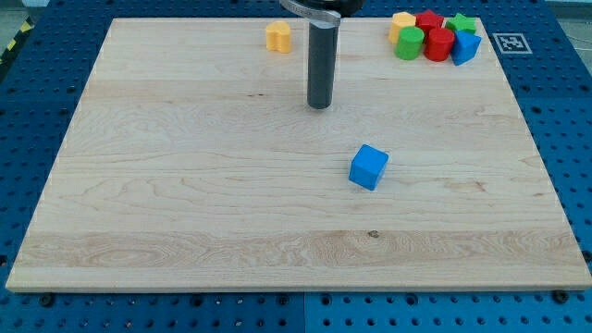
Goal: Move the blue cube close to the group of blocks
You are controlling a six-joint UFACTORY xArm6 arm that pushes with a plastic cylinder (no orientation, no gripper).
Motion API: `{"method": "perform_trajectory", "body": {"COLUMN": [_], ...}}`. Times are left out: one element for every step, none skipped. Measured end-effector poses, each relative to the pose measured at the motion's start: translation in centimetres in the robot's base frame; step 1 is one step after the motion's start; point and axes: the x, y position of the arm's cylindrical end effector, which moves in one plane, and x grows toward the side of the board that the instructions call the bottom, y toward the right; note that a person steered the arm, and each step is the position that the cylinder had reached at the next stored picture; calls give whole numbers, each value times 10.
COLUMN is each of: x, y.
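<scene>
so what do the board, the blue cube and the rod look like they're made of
The pale wooden board looks like light wood, maple perhaps: long grain streaks, plank seams, a satin sheen. The solid blue cube has even colour and matte faces, so painted wood or plastic; I cannot tell which. The dark cylindrical rod looks smooth, maybe metal or plastic; my tip stands above-left of the cube, apart.

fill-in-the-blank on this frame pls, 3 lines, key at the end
1. The blue cube lies toward the view's ____ of my tip.
2. The lone block near the view's top edge, left of the rod, is ____.
3. The group of blocks sits in the view's top ____ corner.

Missing: bottom right; yellow; right
</scene>
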Motion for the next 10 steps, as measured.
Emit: {"method": "perform_trajectory", "body": {"x": [29,64,108,142,144,101,93,93,93,93], "y": [0,-1,-1,6,37,42,42,45,60,61]}}
